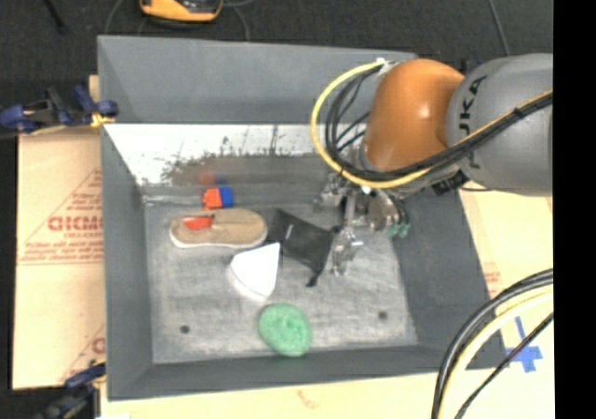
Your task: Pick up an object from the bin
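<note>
A: Camera view first. Where to look for the gripper (343, 254)?

B: Right of the middle of the bin (126, 259), low over the floor, beneath the orange wrist cover. Right up against the right edge of a flat black angular piece (300, 242), perhaps touching it.

A: Open or closed?

B: Cannot tell from above (too dark and too crowded just there). No claiming a hold, then.

A: And round about?

B: Just left of the black piece, seemingly touching it, a white wedge (258, 270). Further left, a tan sole-shaped thing (219, 229) with a red patch. Beyond that, toward the back wall, a small blue and orange block (217, 196). Near the front wall, well apart from the gripper, a green round lump (284, 329).

A: How far along, then?

B: By the lie of things, past the approach, short of a confirmed grasp, short of any lift. All five flat on the bin floor, none raised. Left to do, at a guess: close on the black piece, as the nearest candidate, then lift clear of the walls.
</note>
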Controlling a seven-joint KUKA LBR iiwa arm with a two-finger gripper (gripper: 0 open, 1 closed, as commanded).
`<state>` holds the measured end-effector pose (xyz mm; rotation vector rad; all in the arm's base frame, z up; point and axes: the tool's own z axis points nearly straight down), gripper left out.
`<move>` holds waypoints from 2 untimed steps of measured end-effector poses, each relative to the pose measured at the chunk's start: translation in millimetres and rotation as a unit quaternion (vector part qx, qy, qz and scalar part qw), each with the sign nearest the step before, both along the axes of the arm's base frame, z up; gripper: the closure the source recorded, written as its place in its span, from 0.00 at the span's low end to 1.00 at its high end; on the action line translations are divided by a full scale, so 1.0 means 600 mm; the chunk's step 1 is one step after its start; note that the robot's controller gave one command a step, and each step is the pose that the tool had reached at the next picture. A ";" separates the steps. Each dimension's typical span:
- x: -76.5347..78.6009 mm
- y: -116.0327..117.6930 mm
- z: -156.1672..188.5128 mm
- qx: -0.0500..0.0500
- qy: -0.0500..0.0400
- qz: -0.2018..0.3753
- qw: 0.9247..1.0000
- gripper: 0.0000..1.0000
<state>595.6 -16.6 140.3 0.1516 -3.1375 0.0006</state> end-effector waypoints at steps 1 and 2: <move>0.017 0.006 0.000 0.001 -0.003 -0.090 0.996 0.00; 0.035 0.009 -0.119 0.001 -0.004 -0.169 0.986 0.00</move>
